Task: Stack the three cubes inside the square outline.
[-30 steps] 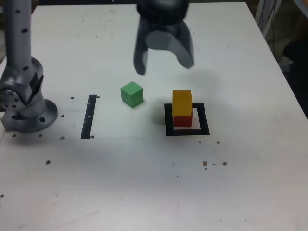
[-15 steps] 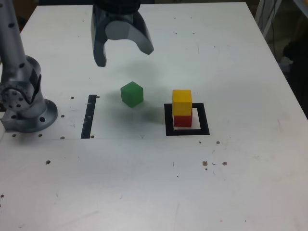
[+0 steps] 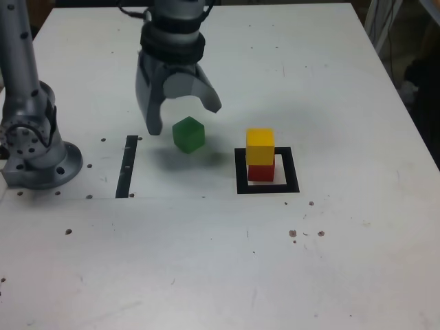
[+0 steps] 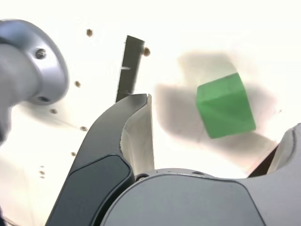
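Spread wide to straddle it, the gripper (image 3: pixel 184 118) is hanging over the green cube (image 3: pixel 188 134) lying beside the square outline (image 3: pixel 240 172), where yellow cube (image 3: pixel 260 146) is sitting atop red cube (image 3: pixel 260 172)

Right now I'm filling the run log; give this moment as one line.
gripper: open, above green cube | green cube: on table, outside square outline | stack: yellow cube on red cube, inside outline
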{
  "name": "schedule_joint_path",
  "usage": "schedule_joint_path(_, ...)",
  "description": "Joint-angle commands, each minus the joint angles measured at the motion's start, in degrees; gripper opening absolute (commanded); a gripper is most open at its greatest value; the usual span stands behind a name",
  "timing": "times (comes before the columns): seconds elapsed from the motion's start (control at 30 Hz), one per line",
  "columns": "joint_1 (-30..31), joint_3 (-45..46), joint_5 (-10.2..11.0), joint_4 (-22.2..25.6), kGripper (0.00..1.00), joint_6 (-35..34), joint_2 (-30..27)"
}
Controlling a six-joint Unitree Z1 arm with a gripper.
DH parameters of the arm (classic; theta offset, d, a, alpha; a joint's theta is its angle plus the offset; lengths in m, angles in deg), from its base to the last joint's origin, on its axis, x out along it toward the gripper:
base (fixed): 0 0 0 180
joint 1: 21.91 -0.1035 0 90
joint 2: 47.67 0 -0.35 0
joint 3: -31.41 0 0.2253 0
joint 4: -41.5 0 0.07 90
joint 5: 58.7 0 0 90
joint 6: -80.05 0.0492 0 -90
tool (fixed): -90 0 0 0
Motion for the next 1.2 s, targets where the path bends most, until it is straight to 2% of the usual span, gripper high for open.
schedule_joint_path(0.0, -0.60, 1.01, -0.25, -0.36, 1.00, 0.00, 0.59)
schedule_joint_path(0.37, -1.06, -0.36, -0.13, 0.03, 0.98, 0.74, 7.16)
schedule_joint_path(0.6, -1.65, -2.72, 0.02, -0.11, 0.92, 1.55, 10.36)
schedule_joint_path(0.73, -2.47, -2.97, -0.52, -0.38, 0.84, 2.58, 10.87)
schedule_joint_path(0.83, -2.79, -2.02, -0.97, -2.07, 0.74, 2.73, 10.96)
schedule_joint_path(0.93, -2.82, -1.16, -0.87, -3.84, 0.63, 2.20, 10.89)
schedule_joint_path(1.17, -2.82, -0.71, -0.64, -5.01, 0.49, 1.78, 10.74)
